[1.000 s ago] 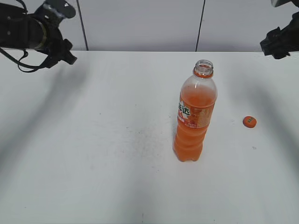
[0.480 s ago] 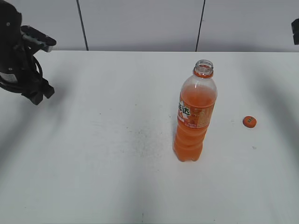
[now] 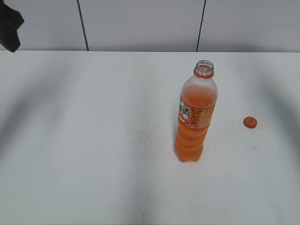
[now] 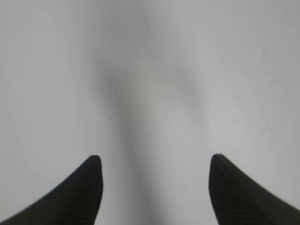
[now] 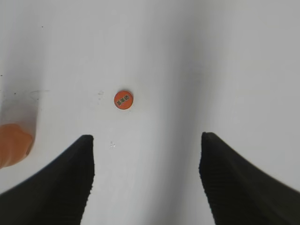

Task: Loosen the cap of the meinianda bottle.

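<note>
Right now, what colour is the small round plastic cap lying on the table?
Orange, with a small dark mark on top; the small round plastic cap shows best in the right wrist view.

Meinianda bottle cut by left edge; cap mark unreadable; left arm mostly off-frame

orange cap with a dark mark, clear bottle of orange drink, white table, black fingers.

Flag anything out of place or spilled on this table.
The cap lies loose on the table, off to the right of the meinianda bottle, which stands upright with an open neck. No spill shows. Both tools are open and empty, away from the bottle.
</note>
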`<state>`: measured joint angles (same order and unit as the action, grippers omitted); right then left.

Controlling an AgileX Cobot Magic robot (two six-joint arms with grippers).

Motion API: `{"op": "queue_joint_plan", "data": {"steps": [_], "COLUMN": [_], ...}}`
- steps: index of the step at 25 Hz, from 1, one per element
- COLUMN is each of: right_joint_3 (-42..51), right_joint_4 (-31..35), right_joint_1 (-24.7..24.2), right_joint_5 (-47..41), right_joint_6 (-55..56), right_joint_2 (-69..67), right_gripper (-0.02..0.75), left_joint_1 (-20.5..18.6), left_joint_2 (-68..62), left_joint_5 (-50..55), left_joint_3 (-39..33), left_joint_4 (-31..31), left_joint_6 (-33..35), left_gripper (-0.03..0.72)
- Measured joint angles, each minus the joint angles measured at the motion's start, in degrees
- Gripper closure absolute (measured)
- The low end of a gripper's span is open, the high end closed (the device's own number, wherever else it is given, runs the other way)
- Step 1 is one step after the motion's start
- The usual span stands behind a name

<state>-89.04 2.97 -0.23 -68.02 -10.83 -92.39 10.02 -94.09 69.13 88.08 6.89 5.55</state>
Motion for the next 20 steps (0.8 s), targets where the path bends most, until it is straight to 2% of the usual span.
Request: {"op": "queue_joint_plan", "data": {"steps": [6, 9, 13, 20], "right_joint_3": [-0.34, 1.82, 9.41, 29.8], "right_joint_4": [0.32, 0.49, 0.59, 0.62], "right_joint_1": [0.0, 0.0, 0.0, 0.0], "right_joint_5": [-1.37, -1.31, -1.37, 0.9], "right_joint_6": [-1.19, -1.31, -1.68, -2.0], "right_joint_2": [6.46, 12.37, 21.1, 40.04], "right_gripper": [0.212, 0.212, 0.212, 0.212], "left_joint_1": [-0.26, -0.26, -0.33, -0.33], "left_joint_2": [8.85, 13.64, 22.19, 39.06], "left_joint_5": [0.7, 0.64, 0.7, 0.96], "left_joint_3": [0.01, -2.16, -10.31, -26.15], "left_joint_4": [-1.54, -2.37, -2.68, -2.68], "left_joint_6": [0.0, -0.63, -1.26, -1.53], "left_gripper": [0.253, 0.253, 0.253, 0.253]}}
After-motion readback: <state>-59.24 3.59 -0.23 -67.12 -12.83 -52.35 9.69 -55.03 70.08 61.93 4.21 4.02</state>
